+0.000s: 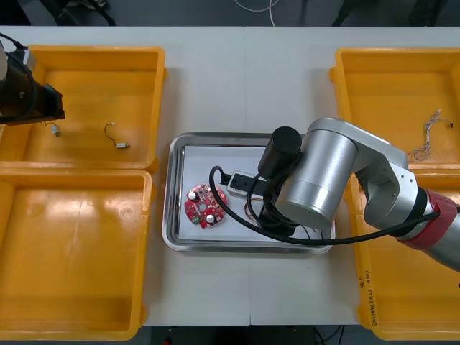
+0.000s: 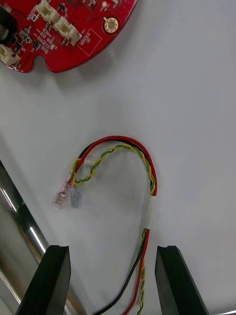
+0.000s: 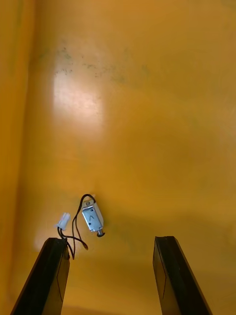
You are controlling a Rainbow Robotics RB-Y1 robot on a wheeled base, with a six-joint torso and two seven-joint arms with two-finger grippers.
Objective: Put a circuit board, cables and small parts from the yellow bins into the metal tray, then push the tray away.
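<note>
Your right arm's big silver joint (image 1: 316, 183) sits closest to the lens in the front view. It bends in over the metal tray (image 1: 175, 215) at the middle of the bench (image 1: 215, 86) and covers the tray's right half. What it hides, the right wrist view gives you: the right gripper (image 2: 112, 250) points down at the white tray floor, fingers apart. The red and yellow cable (image 2: 149, 170) lies looped there, its tail running between the fingers unclamped. Beyond the loop lies the round red circuit board (image 2: 64, 29), left of centre in the tray. The left gripper (image 3: 110, 240) hangs over the far left yellow bin (image 1: 93, 54), fingers apart. A small metal part (image 3: 92, 218) with a black lead rests on the bin floor beyond them.
</note>
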